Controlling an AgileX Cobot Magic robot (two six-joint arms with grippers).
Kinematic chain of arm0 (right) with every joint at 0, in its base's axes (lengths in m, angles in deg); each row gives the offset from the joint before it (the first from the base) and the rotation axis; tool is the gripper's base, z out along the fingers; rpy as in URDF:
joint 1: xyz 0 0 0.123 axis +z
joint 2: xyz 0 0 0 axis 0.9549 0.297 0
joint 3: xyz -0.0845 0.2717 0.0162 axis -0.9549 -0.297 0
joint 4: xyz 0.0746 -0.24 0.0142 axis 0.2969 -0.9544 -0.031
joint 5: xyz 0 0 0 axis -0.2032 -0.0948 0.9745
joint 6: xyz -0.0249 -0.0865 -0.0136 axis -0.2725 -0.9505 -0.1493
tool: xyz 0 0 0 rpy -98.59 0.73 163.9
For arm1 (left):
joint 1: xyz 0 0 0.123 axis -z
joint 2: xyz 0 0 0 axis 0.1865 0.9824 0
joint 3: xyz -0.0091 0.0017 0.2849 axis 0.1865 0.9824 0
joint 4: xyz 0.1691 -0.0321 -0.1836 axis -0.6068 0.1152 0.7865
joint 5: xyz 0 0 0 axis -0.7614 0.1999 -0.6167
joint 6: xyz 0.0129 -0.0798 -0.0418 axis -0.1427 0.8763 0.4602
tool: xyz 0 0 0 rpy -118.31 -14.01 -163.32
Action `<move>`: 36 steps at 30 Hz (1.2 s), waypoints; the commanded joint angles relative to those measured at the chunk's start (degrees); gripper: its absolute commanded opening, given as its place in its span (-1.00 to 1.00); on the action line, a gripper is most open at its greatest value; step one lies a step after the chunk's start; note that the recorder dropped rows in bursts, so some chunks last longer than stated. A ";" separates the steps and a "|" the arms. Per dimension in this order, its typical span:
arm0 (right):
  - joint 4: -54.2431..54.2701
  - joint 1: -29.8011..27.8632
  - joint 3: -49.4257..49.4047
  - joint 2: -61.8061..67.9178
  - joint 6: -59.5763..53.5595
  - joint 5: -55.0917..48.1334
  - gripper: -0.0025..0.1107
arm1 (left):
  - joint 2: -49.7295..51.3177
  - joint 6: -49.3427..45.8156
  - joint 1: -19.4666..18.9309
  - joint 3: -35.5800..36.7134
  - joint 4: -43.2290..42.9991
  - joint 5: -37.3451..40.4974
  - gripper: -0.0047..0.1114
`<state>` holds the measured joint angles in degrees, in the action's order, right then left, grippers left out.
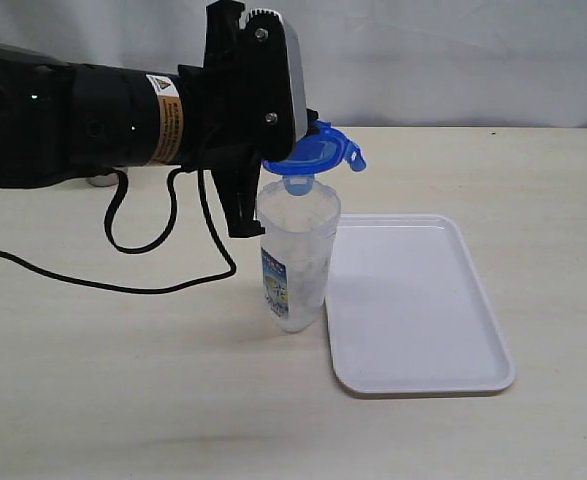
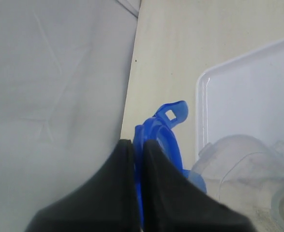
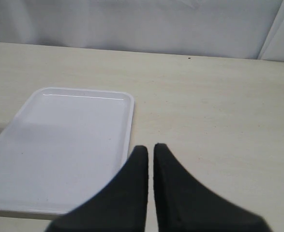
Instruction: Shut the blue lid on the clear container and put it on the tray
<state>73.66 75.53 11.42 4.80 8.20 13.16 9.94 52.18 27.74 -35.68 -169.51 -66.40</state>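
Note:
The clear container (image 1: 297, 260) stands upright on the table just left of the white tray (image 1: 418, 300). Its mouth is open. Just above that mouth my left gripper (image 1: 308, 130) holds the blue lid (image 1: 325, 150) tilted, one flap hanging down toward the rim. In the left wrist view the lid (image 2: 161, 133) is pinched edge-on between the black fingers (image 2: 125, 183), with the container (image 2: 248, 174) beside it. My right gripper (image 3: 150, 147) is shut with nothing in it, hovering over the table by a corner of the tray (image 3: 59, 145); it is out of the exterior view.
A black cable (image 1: 143, 250) from the left arm loops over the table left of the container. A grey backdrop closes off the far edge of the table. Bare tabletop (image 3: 219, 111) lies to the right of the tray.

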 commanded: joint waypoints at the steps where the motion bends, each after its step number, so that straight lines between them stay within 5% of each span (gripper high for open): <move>1: -0.08 -0.21 -0.12 -0.28 0.12 0.44 -0.88 | -0.79 0.11 0.20 0.76 0.34 0.07 -0.92; 36: 1.30 -0.21 -0.12 -0.28 0.12 0.57 -0.88 | -0.76 -4.20 0.20 -0.76 3.02 2.52 -0.92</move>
<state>74.91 75.53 11.42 4.80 8.20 13.16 9.86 48.03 27.83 -35.49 -168.51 -64.97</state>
